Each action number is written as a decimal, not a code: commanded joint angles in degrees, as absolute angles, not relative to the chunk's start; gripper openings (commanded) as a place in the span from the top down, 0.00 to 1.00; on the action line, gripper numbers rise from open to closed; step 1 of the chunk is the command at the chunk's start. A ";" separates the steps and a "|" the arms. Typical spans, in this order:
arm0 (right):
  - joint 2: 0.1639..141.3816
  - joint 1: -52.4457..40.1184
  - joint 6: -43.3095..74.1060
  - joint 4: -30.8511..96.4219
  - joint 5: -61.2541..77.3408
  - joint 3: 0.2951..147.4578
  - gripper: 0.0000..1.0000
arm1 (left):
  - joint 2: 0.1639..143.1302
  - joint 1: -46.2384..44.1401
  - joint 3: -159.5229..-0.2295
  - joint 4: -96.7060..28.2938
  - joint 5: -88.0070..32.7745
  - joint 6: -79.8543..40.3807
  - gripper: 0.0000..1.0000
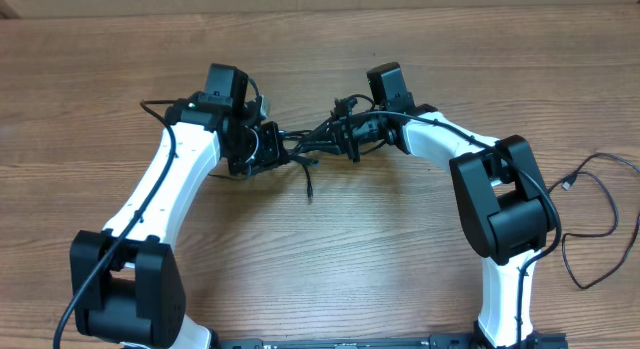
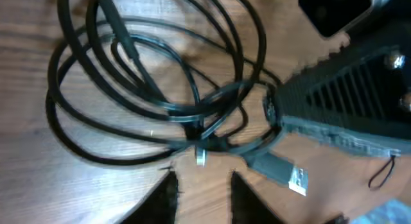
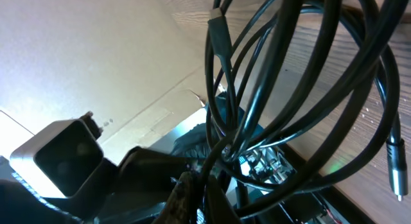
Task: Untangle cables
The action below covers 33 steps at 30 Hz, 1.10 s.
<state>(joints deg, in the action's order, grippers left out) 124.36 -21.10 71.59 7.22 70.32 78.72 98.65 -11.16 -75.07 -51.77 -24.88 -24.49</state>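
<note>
Several looped cables (image 2: pixel 180 110) just beyond left fingers (image 2: pixel 162 201), apart; right fingers (image 3: pixel 178 199) clamped on them

No text, label, brand or number can be read anywhere.

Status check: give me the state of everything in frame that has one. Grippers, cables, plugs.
left gripper: open, fingers apart, nothing between them.
right gripper: shut on the tangled cables.
tangled cables: knotted in overlapping loops, strung between the two grippers.
USB plug: free end of the tangle, not plugged into anything.
loose cable: lying apart at the right side, untouched by either arm.
</note>
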 commanded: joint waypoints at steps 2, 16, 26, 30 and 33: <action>123.33 -21.12 72.64 6.83 69.95 78.83 0.96 | 99.11 -11.18 -72.14 -45.32 -23.35 -25.30 0.57; 123.33 -21.15 71.99 6.48 69.97 78.83 0.96 | 99.11 -11.27 -66.02 -38.33 -15.42 -25.34 0.62; 123.33 -21.12 71.68 6.48 70.19 78.83 0.96 | 100.16 -11.27 -62.13 -35.35 -11.38 -25.80 0.95; 123.33 -21.15 71.53 6.48 70.19 78.83 0.96 | 100.95 -10.92 -61.89 -34.72 -11.11 -25.74 0.96; 123.33 -21.12 71.53 6.50 70.19 78.83 0.96 | 100.92 -8.54 -63.11 -35.44 -11.99 -27.03 0.94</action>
<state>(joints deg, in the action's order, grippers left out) 124.36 -21.10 71.96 6.96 69.21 78.72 100.57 -10.57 -62.63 -34.96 -11.90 -25.58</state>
